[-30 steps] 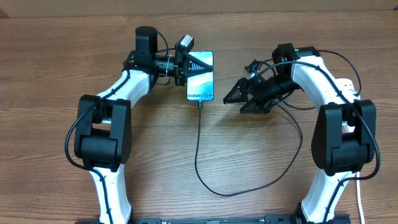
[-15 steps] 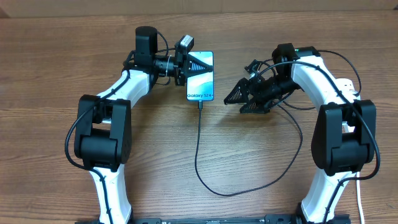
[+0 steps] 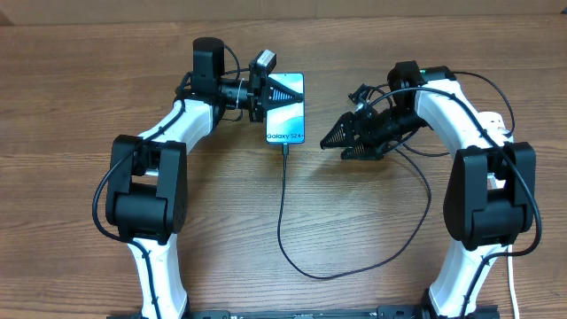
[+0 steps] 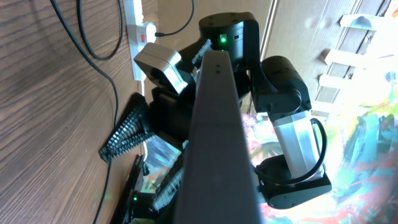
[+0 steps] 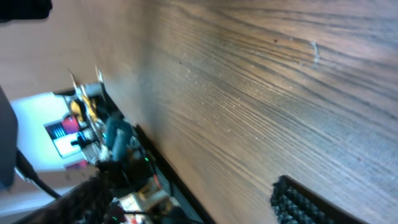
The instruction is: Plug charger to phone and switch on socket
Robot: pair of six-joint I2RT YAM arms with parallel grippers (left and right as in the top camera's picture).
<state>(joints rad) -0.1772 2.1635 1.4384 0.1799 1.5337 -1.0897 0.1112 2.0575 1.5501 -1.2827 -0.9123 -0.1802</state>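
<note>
The phone [image 3: 288, 120] is held up above the tabletop [image 3: 354, 53], its long axis running away from the robot. The left gripper [image 3: 276, 92] is clamped on the phone's far end, reaching in from the phone's left side. The charger [image 3: 282, 204] trails toward the robot in a wide loop, and its plug tip [image 3: 285, 149] sits at the phone's near end, apparently already seated. That would leave the switch as the remaining step. The right gripper [image 3: 335, 147] hangs just beside the phone's near right corner with its jaws wide and nothing between them, pointing at the phone. The socket [image 4: 138, 22] shows at the right of the overhead view and in the left wrist view. There one end, with a red switch, lies on the tabletop behind the right gripper, past its arm and on the side away from the phone. The right arm is therefore the nearer one and would have to turn back from the phone to reach it. No containers are in view.
</note>
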